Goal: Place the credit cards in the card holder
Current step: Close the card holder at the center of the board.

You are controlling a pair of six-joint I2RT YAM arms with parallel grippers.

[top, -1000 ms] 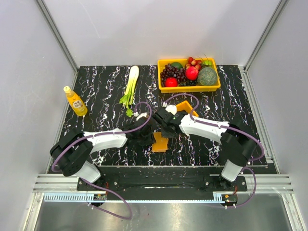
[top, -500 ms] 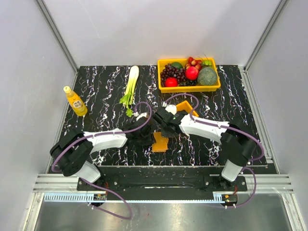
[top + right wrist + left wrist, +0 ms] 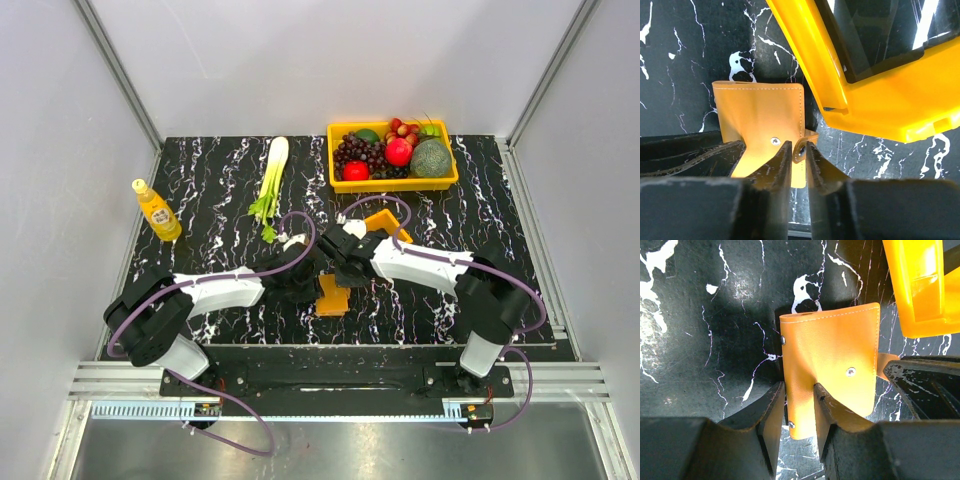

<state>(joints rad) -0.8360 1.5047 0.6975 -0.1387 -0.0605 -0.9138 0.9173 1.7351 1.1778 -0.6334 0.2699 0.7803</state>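
While the card holder (image 3: 332, 295) lies on the black table (image 3: 220, 180) near the front middle, we see both arms meet over it. The left gripper (image 3: 797, 390) squeezes one edge of the holder between its fingers. The right gripper (image 3: 799, 147) pinches the holder's little strap (image 3: 810, 135). A small orange tray (image 3: 880, 100) sits just beside it.

I find no text that I can read. At the left of the top view, the yellow bottle (image 3: 160, 224) standing on the table wears a pale label (image 3: 154, 212), but its print is too small for me to make out. In my wrist views the orange card holder (image 3: 835, 350) shows plain leather, stitching and metal snaps, with no lettering that I can see.
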